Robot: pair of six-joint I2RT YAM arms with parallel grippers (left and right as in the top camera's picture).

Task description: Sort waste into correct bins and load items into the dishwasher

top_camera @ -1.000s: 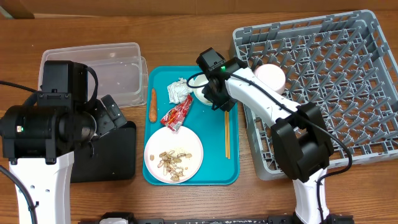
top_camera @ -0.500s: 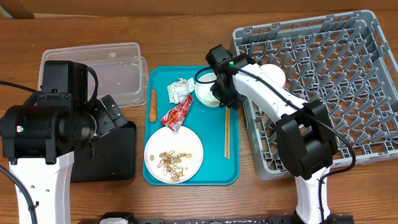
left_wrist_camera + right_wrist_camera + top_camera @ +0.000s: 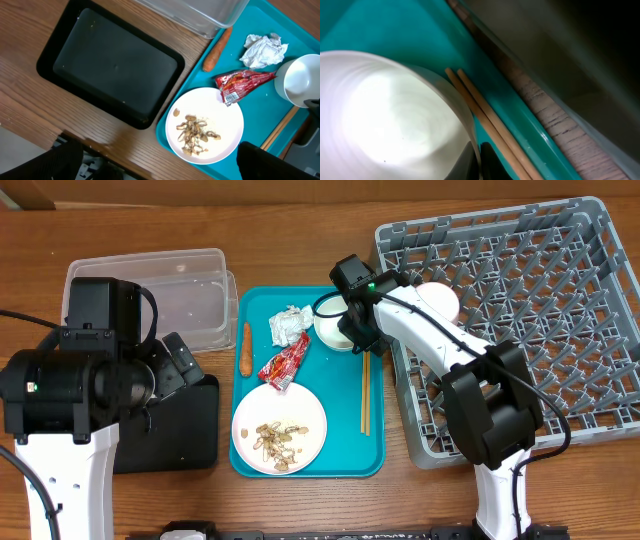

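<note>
At the teal tray's point(image 3: 350, 462) back right corner, the right gripper point(image 3: 350, 332) is pinched on the cup's point(image 3: 328, 332) wall. In the wrist view one finger sits inside the rim and one outside. The chopsticks point(image 3: 365, 395) lie just beside the cup, along the tray's right edge. Also on this tray are the napkin point(image 3: 287, 324), the wrapper point(image 3: 285, 363), the carrot point(image 3: 245, 348) and the plate point(image 3: 304, 412) — scraps point(image 3: 277, 438) lie on the plate. A pink bowl point(image 3: 440, 300) sits in the rack point(image 3: 540, 330), near its left edge. The left gripper point(image 3: 160, 160) hangs with fingers spread wide and nothing between them, over the back part of the black tray point(image 3: 112, 65). The tub point(image 3: 170, 290) stands behind the black tray, left of the teal one.
</note>
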